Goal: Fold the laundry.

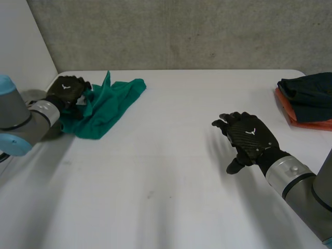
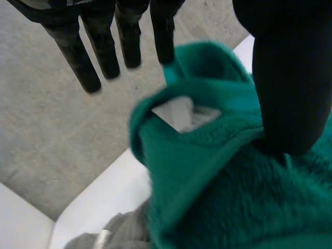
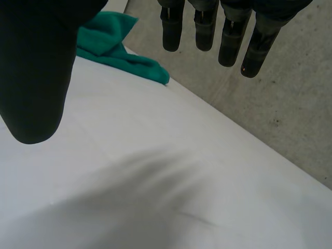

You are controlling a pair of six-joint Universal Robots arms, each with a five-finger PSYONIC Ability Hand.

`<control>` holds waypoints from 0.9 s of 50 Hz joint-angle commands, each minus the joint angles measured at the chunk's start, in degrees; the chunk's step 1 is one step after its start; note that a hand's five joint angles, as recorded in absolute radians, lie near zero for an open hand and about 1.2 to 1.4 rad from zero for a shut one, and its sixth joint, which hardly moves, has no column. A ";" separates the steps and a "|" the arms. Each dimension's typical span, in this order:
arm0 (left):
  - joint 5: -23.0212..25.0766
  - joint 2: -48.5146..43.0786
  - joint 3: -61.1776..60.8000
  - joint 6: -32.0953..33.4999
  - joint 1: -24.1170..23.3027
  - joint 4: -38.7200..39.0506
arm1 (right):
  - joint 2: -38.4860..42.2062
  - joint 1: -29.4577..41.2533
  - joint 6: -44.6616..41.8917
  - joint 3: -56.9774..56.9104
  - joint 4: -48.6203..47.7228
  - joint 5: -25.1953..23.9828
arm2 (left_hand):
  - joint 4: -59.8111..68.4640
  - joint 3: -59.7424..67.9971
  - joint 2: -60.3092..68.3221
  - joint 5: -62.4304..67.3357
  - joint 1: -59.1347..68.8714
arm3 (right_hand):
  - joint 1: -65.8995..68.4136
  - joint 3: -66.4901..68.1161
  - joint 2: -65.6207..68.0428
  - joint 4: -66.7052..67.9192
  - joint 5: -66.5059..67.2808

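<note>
green fleece cloth (image 1: 106,111), crumpled in an unfolded heap, lies at about 10 o'clock on the white table (image 1: 171,176), close to the far edge. a white label (image 2: 187,111) shows in one of its folds.

left hand (image 1: 66,89) sits on the cloth's 9 o'clock edge. its fingers are straight and held apart, extending past the cloth. the thumb lies against the fleece. no closed pinch is visible.

right hand (image 1: 249,136) hovers above bare table at about 4 o'clock, well apart from the cloth. its fingers are straight and spread, and it holds nothing.

step in hand, as a judgement: the start of a fold. the cloth is reached but not yet spread flat. the next move calls for:
- a firm grasp by the left hand on an edge or corner;
- travel of the right hand toward 10 o'clock to take a second corner;
- flattening of the heap before any crease is made.

folded dark blue garment (image 1: 306,91) rests on a folded orange garment (image 1: 311,123) at 3 o'clock, at the table's edge.

count: one green cloth, two stacked folded garments, two hands, one table.
</note>
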 commanded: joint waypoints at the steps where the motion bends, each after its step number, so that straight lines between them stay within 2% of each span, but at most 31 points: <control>1: -2.50 -8.48 8.71 -0.08 -1.12 0.95 | 0.96 -0.41 -0.04 0.22 -0.02 -0.03 | 52.43 51.90 51.90 52.00 51.94 | -1.72 -2.18 -2.75 -3.50 -3.64; 3: -3.47 -8.83 8.90 0.00 -1.65 1.21 | 0.96 -0.41 -0.04 0.22 -0.02 -0.03 | 64.40 63.86 63.87 63.96 63.90 | -1.72 -2.18 -2.75 -3.50 -3.64; 7: -5.76 -5.68 7.50 -0.52 -4.89 1.91 | 0.96 -0.49 -0.13 0.13 -0.19 -0.03 | 64.44 63.90 63.90 64.00 63.94 | -1.72 -2.18 -2.75 -3.50 -3.64; 11: -8.31 1.35 2.76 -1.57 -8.94 2.53 | 0.78 -0.58 -0.13 -0.39 -0.02 -0.03 | 64.44 63.90 63.90 64.00 63.94 | -1.72 -2.18 -2.75 -3.50 -3.64; 15: -9.01 11.62 -3.66 -8.76 -14.21 3.41 | -0.01 -0.84 -0.56 -1.36 -0.19 0.24 | 64.44 63.90 63.90 64.00 63.94 | -1.72 -2.18 -2.75 -3.50 -3.64; 19: -8.84 23.22 -12.53 -23.17 -22.20 3.50 | -0.80 -1.55 -0.92 -3.12 0.07 2.60 | 64.44 63.90 63.90 64.00 63.94 | -1.72 -2.18 -2.75 -3.50 -3.64; 22: -8.66 28.16 -17.37 -30.04 -27.39 3.50 | -1.50 -2.51 -0.83 -4.52 0.07 6.12 | 64.44 63.90 63.90 64.00 63.94 | -1.72 -2.18 -2.75 -3.50 -3.64; 26: -8.49 31.16 -23.09 -36.81 -34.77 3.58 | -1.94 -2.95 -0.83 -5.67 -0.02 9.20 | 64.44 63.90 63.90 64.00 63.94 | -1.72 -2.18 -2.75 -3.50 -3.64; 32: -8.66 27.39 -25.91 -42.09 -44.26 4.29 | -1.85 -3.04 -0.92 -6.90 0.07 10.52 | 64.44 63.90 63.90 64.00 63.94 | -1.72 -2.18 -2.75 -3.50 -3.64; 33: -9.01 25.72 -25.47 -42.10 -46.37 4.29 | -1.85 -3.13 -0.92 -6.99 0.07 10.70 | 55.30 54.76 54.77 54.86 54.80 | -1.72 -2.18 -2.75 -3.50 -3.64; 36: -9.28 25.09 -24.94 -42.18 -46.92 4.02 | -1.76 -4.36 -1.01 -7.34 0.25 10.70 | 16.99 16.45 16.46 16.55 16.50 | -1.72 -2.18 -2.75 -3.50 -3.64; 37: -9.36 25.27 -24.68 -42.01 -45.78 3.94 | -1.59 -4.62 -1.01 -7.51 0.42 10.70 | -3.96 -4.50 -4.49 -4.40 -4.46 | -1.72 -2.18 -2.75 -3.50 -3.64; 45: -9.45 29.57 -24.85 -40.96 -35.76 4.46 | -1.33 -4.89 -1.01 -9.01 3.58 9.64 | -3.00 -3.53 -3.53 -3.44 -3.49 | -1.72 -2.18 -2.75 -3.50 -3.64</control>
